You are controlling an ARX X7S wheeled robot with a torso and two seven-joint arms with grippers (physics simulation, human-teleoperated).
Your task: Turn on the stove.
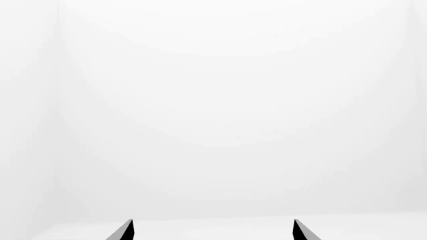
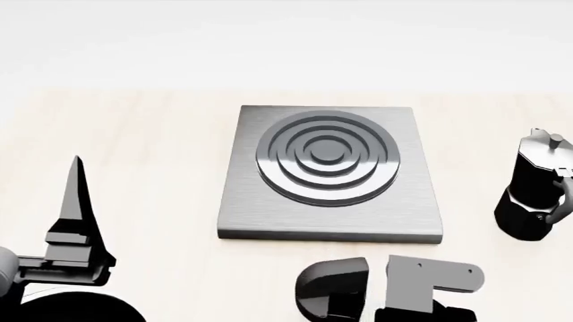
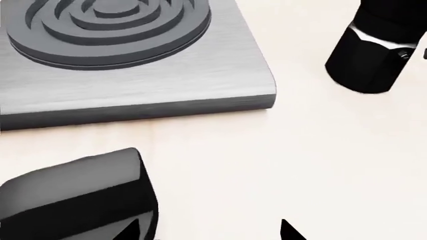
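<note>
Left wrist view: Two dark fingertips (image 1: 123, 231) of the left gripper (image 1: 213, 231) poke in at the frame edge, set well apart with blank white space between them, so the jaws stand spread and hold nothing. Everything else is featureless white; a faint pale surface edge runs low across the frame, too washed out to identify.

Head view: The stove (image 2: 329, 176), a square grey metal plate with raised concentric dark rings, lies flat at the centre of a light wooden table (image 2: 143, 154). A black moka pot (image 2: 537, 191) stands upright at the far right, apart from the plate, its outer side cut by the frame. A rounded glossy black knob (image 2: 333, 290) sits just in front of the plate's near edge, partly covered by the right arm's grey bracket (image 2: 430, 280); the right gripper itself is hidden below the frame. At lower left the left arm (image 2: 76, 228) rises with one pointed black finger up, its base cut off.

Right wrist view: The stove's near corner fills the upper part, rings cropped. The knob looms large and cut off beside the plate's front edge, not touching it. The moka pot's lower body shows only in part. Two tips (image 3: 288, 231) of the right gripper (image 3: 210, 232) barely enter, well apart and parted, clasping nothing; one tip lies against the knob's dark shape and is hard to separate from it.
</note>
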